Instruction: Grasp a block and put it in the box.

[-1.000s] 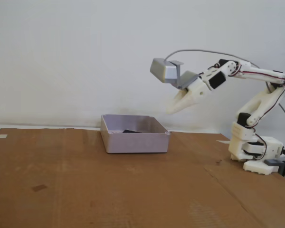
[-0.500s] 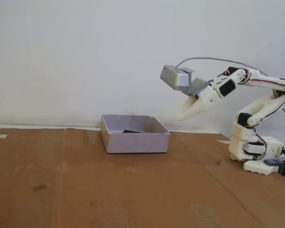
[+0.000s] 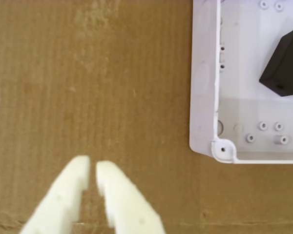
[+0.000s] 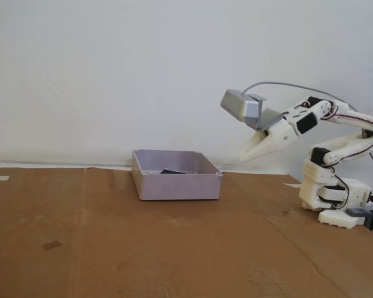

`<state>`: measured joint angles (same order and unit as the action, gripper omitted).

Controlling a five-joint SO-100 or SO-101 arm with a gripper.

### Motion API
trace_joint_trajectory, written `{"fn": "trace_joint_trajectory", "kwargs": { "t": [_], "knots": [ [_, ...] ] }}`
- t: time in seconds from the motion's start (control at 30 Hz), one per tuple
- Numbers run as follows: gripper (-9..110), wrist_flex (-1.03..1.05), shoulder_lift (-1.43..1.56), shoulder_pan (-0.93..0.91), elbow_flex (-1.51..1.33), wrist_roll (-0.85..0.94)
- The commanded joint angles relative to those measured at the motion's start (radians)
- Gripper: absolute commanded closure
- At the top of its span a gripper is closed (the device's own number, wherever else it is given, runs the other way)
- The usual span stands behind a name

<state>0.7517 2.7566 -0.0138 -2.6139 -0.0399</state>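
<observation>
across the whole lower field of the fixed view lies a brown cardboard sheet [image 4: 143,236], serving as the work surface in front of a plain white wall [image 4: 112,68]. on it, left of centre, sits the box [image 4: 177,185], a shallow pale lilac-grey tray with low walls; the wrist view shows one rounded corner of the box [image 3: 205,97] and small moulded studs on its floor. at the right edge of the fixed view stands the arm [image 4: 336,186], base on the cardboard, upper links folded so that the wrist is raised above table level and well apart from the tray, to its right. a grey camera housing [image 4: 242,107] rides atop the wrist, angled down, which is why the wrist view looks onto cardboard and the tray corner. the gripper [image 4: 244,156] points down and leftward; in the wrist view the gripper [image 3: 93,170] shows its two cream fingers nearly together, a thin gap between the tips, nothing held. the block [image 3: 284,63], small and matte black, rests inside the box, tilted on the floor; in the fixed view only a dark sliver of the block [image 4: 170,171] shows over the wall. judged from this layout, placement appears complete, and the empty, raised hand suits a clear posture away from the tray.
</observation>
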Motion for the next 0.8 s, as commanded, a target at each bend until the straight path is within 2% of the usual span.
{"fn": "trace_joint_trajectory", "kwargs": {
  "t": [0.0, 0.77],
  "knots": [
    [101, -0.02, 0.08, 0.008, 0.003, -0.003],
    [101, -0.02, 0.287, 0.008, -0.199, -0.005]
  ]
}}
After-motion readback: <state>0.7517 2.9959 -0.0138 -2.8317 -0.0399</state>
